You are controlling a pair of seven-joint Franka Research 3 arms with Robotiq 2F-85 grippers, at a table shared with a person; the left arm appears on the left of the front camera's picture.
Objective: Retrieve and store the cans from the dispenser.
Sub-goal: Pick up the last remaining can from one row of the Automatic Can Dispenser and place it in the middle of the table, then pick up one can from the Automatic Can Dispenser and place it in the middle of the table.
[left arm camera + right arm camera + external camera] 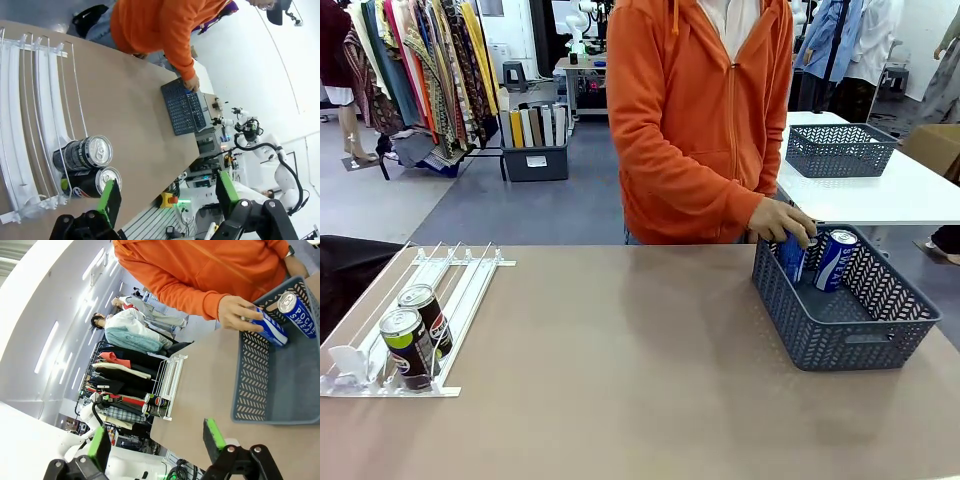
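Two dark cans (pixel 408 347) (pixel 425 315) stand at the near end of the white dispenser (pixel 460 300) on the table's left. Inside the grey basket (pixel 840 330) on the right leans a blue-and-white can (pixel 835 258); the person's hand (pixel 780 220) grips another blue can (pixel 792 258) beside it. My left gripper (pixel 168 195) hangs open above the table, with the dark cans (pixel 85 152) (pixel 95 181) just beyond its left finger. My right gripper (pixel 156 440) is open and holds nothing, near the basket (pixel 250 385), where the hand (pixel 235 310) holds a blue can (pixel 267 327).
A person in an orange hoodie (pixel 700 120) stands at the table's far edge. A second grey basket (pixel 840 150) sits on a white table behind. Bare brown tabletop (pixel 620 360) lies between dispenser and basket.
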